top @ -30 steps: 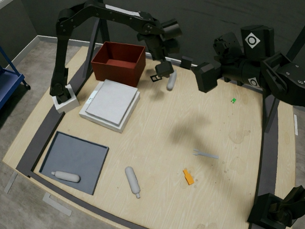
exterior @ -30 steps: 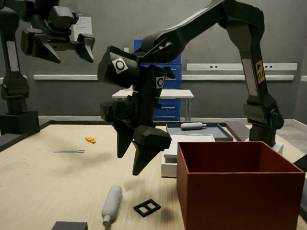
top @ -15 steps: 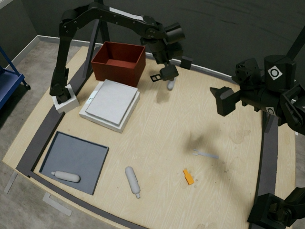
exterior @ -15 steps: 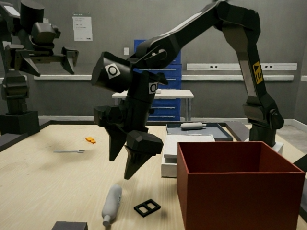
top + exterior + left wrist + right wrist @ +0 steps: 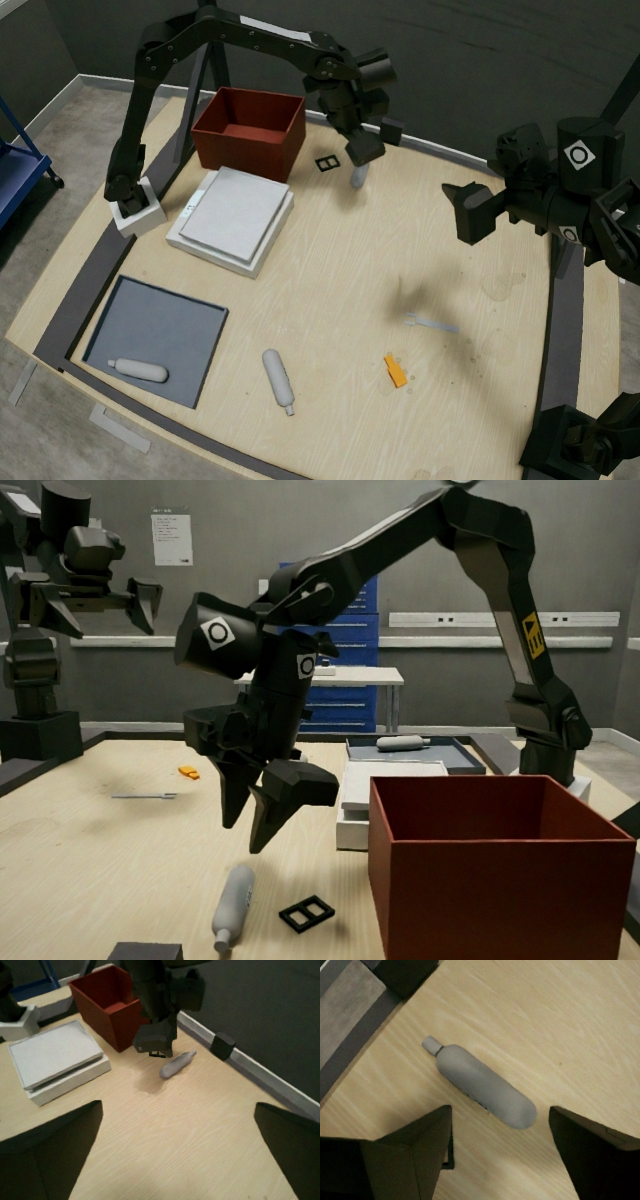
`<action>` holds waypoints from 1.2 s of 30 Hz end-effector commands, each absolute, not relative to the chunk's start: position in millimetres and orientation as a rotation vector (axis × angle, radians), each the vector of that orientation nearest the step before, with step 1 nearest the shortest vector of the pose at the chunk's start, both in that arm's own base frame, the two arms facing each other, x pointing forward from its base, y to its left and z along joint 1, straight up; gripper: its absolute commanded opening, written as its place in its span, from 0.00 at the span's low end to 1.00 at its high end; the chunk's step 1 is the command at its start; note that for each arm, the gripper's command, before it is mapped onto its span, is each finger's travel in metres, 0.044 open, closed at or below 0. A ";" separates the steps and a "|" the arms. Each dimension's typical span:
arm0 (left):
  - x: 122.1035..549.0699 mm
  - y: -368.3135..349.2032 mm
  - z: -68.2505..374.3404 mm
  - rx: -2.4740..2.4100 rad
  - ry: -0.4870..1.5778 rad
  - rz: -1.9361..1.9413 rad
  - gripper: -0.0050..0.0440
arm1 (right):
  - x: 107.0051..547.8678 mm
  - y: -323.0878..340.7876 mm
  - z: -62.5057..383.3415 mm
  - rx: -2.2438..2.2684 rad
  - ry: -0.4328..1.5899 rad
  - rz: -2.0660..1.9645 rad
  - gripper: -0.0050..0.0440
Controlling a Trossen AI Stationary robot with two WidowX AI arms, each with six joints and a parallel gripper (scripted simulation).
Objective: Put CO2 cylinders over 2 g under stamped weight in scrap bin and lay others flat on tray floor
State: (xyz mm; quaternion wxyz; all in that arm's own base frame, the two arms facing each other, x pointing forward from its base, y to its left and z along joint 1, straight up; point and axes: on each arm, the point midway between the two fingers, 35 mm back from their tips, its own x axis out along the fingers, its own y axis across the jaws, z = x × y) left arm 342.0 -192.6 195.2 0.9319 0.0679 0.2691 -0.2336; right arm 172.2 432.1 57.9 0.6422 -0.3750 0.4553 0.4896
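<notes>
A grey cylinder (image 5: 358,176) (image 5: 235,903) (image 5: 177,1065) (image 5: 485,1085) lies near the bin, its stamp unreadable. My right gripper (image 5: 240,839) (image 5: 500,1112) is open above it, touching nothing. My left gripper (image 5: 116,635) (image 5: 177,1108) is open and empty, high over the table. A second cylinder (image 5: 279,379) lies on the table right of the tray in the top view. A third cylinder (image 5: 139,370) (image 5: 400,742) lies flat in the blue-grey tray (image 5: 155,320). The white scale (image 5: 235,211) (image 5: 55,1052) bears nothing; its display is unreadable. The red scrap bin (image 5: 242,155) (image 5: 501,893) shows only part of its floor.
A black two-window frame (image 5: 327,163) (image 5: 306,912) lies between the bin and the nearest cylinder. A grey fork-like tool (image 5: 434,324) (image 5: 143,795) and an orange piece (image 5: 395,370) (image 5: 189,772) lie farther off. A dark block (image 5: 391,130) (image 5: 222,1046) stands at the table's edge.
</notes>
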 end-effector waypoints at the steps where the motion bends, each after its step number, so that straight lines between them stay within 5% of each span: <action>1: 342.3 -193.2 205.0 0.131 0.526 -0.479 1.00 | 171.4 450.5 66.7 -0.978 0.988 1.210 0.61; 20: 342.3 -193.2 205.0 0.131 0.526 -0.479 1.00 | 159.2 478.9 43.8 -1.559 0.818 1.621 0.61; 36: 342.3 -193.2 205.0 0.131 0.526 -0.479 1.00 | 159.1 481.6 28.9 -1.608 0.797 1.664 0.61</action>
